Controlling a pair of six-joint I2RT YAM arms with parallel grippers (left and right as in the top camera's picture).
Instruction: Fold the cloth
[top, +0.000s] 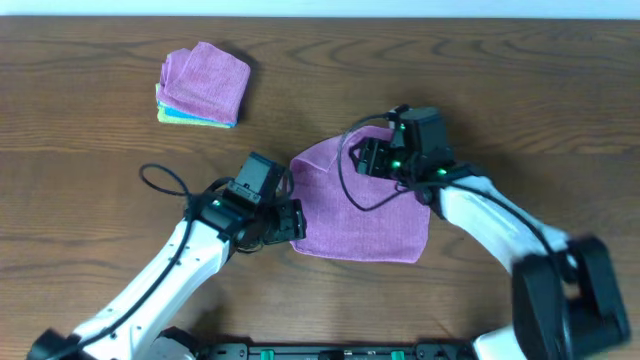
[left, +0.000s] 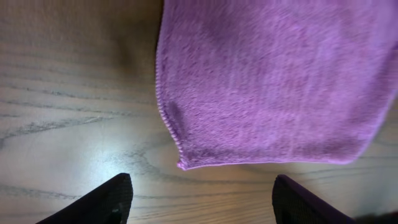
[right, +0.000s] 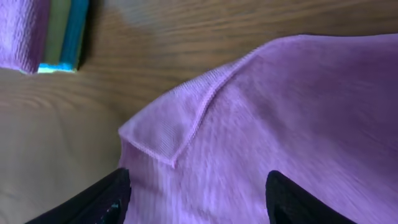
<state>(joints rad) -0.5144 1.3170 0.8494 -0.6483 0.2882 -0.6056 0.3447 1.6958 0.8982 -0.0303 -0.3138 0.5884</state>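
The purple cloth lies on the wooden table, folded into a rough rectangle with its far left corner turned over. My left gripper sits at the cloth's near left corner. In the left wrist view the gripper is open over bare wood, and the cloth has its corner just ahead of the fingertips. My right gripper hovers at the cloth's far edge. In the right wrist view it is open above the cloth, near the turned-over corner, holding nothing.
A neat stack of purple, teal and yellow-green cloths rests at the far left of the table; its end also shows in the right wrist view as the stack. Black cables loop off both arms.
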